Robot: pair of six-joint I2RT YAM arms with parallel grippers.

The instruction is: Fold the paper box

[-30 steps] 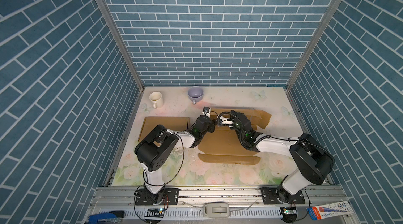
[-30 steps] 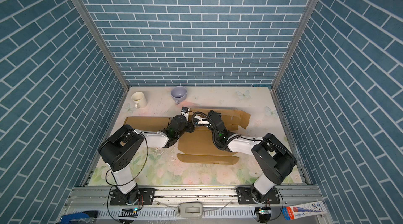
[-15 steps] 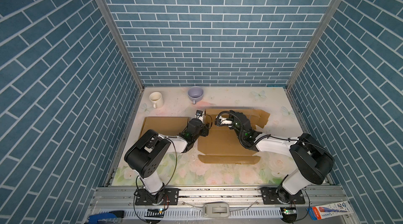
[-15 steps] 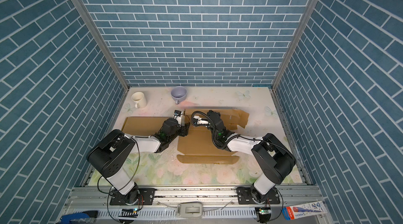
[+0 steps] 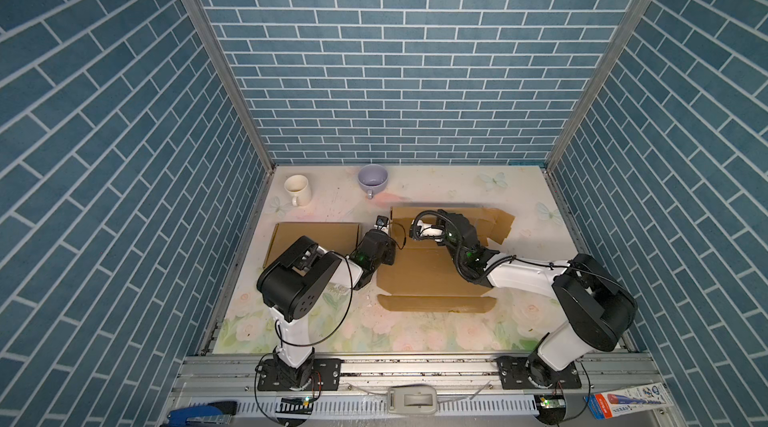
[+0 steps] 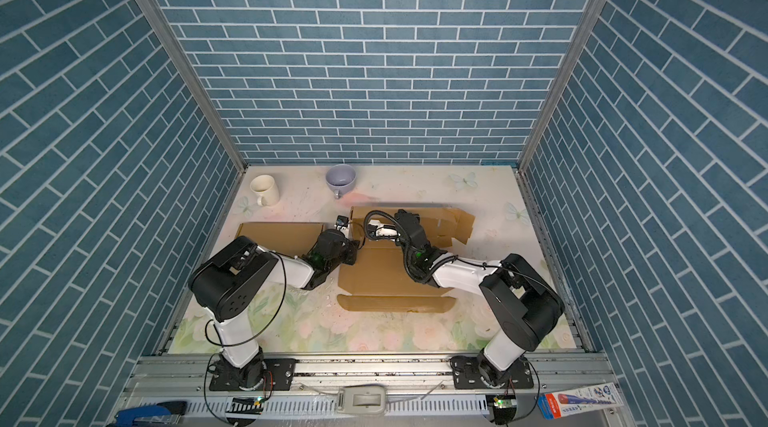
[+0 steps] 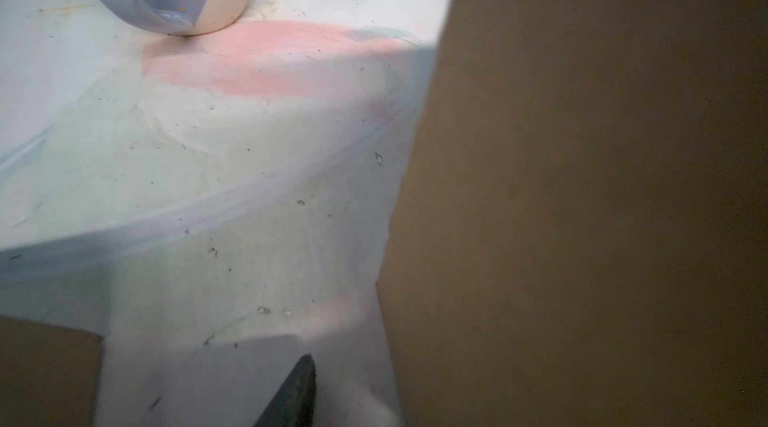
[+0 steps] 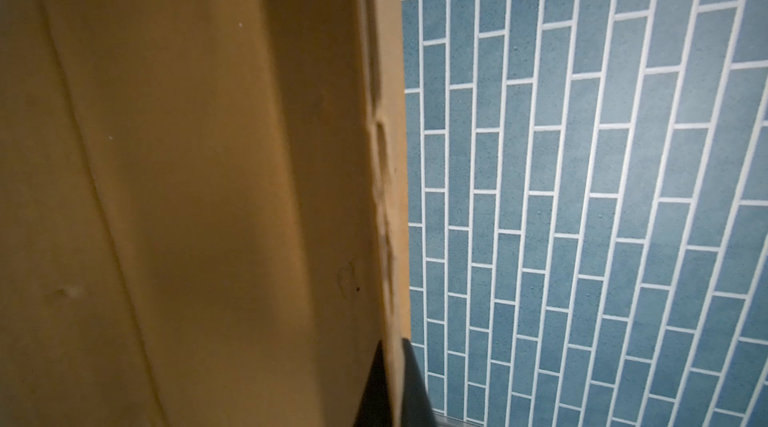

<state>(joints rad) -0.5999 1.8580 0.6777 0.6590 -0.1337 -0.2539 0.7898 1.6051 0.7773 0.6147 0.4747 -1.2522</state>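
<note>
Right gripper (image 8: 392, 366) is clamped on the raised rear panel of the flat brown cardboard box (image 5: 428, 275), likely steadying the fold. The box lies just nearward of the lilac ceramic cup (image 5: 372, 180). Left gripper (image 5: 384, 238) lowers beside its edge, open, how far unclear.

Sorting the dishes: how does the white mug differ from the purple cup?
The white mug is tall and straight-sided; the purple cup is low, wide and bowl-shaped. The white mug stands farther left than the purple cup. Both stand upright, handles turned to the front.
</note>
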